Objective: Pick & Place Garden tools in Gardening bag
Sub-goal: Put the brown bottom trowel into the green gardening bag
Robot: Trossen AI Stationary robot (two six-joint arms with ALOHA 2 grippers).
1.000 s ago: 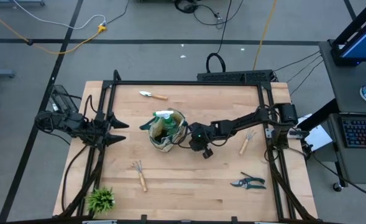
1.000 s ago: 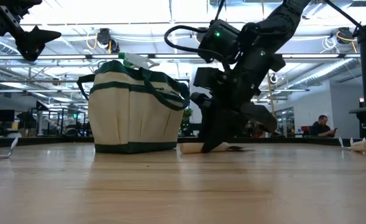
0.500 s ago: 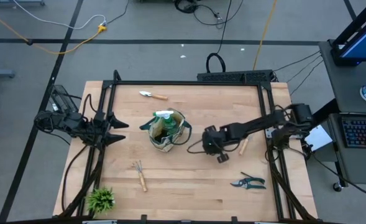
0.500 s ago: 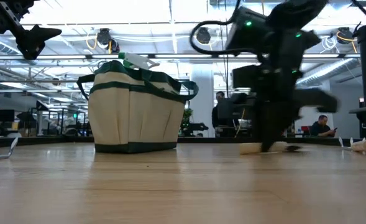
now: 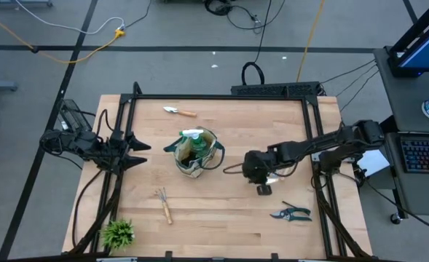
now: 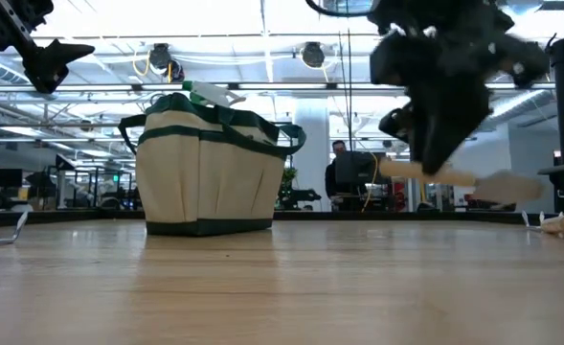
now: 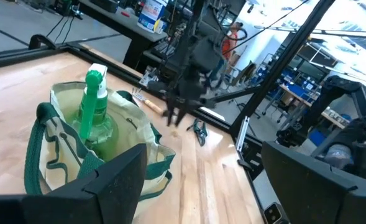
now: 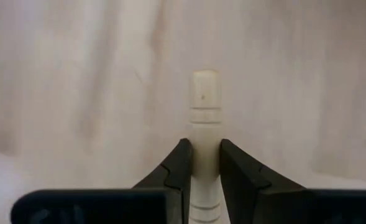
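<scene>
My right gripper is shut on a wooden-handled trowel, held above the table right of the gardening bag. The beige, green-trimmed bag stands upright on its base with a green spray bottle sticking out of its mouth. My left gripper is open and empty, above the table's left edge. A second trowel, two rakes and dark pruning shears lie flat on the table. My right gripper pinches the trowel's wooden handle between its two fingers, a short way from the handle's free end, which sticks out past them. The fingers come from above and lie across the handle. The trowel is lifted clear of the table, nearly level.
A small leafy plant stands at the near left corner. A black metal frame runs along the table's far and side edges. Bare wood lies between the bag and the shears. People sit in the room behind the table.
My right gripper has taken hold of the trowel beside the bag, risen and gone toward the table's right edge with it. The trowel is now lifted clear of the table, nearly level.
</scene>
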